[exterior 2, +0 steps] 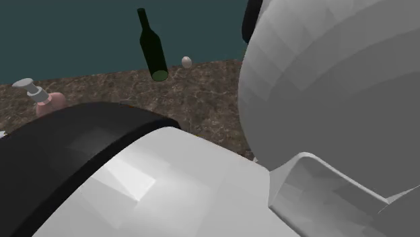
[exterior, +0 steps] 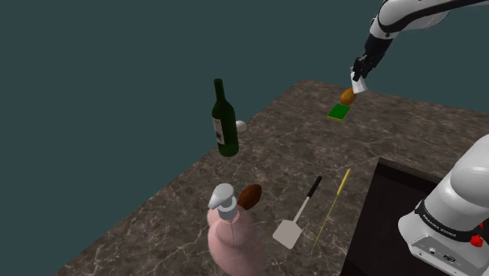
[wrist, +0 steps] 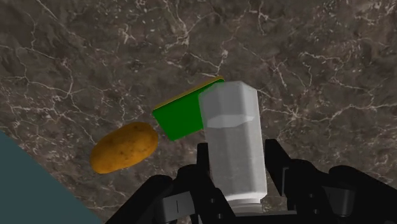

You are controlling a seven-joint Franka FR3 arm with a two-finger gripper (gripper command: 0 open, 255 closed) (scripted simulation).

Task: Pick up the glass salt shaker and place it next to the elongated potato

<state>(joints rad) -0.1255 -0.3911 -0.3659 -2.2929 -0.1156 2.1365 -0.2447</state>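
My gripper (exterior: pixel 360 77) is shut on a pale, clear-looking salt shaker (exterior: pixel 359 86), held in the air over the far end of the marble counter (exterior: pixel 274 149). In the wrist view the shaker (wrist: pixel 234 146) stands clasped between the two black fingers (wrist: pixel 203 167), and my gripper (wrist: pixel 235 178) hangs above the counter. The elongated brown potato (wrist: pixel 124 147) lies on the counter beside and below the shaker, near the counter's edge. In the shoulder view the potato (exterior: pixel 345 96) sits just under the shaker.
A green sponge (wrist: pixel 181 116) lies next to the potato, partly behind the shaker. Nearer are a dark wine bottle (exterior: pixel 223 121), a small white egg-shaped thing (exterior: pixel 241 125), a pink pump dispenser (exterior: pixel 233 235), a brown lump (exterior: pixel 250 196), a spatula (exterior: pixel 298 219), a thin yellow stick (exterior: pixel 333 208) and a dark sink (exterior: pixel 392 212).
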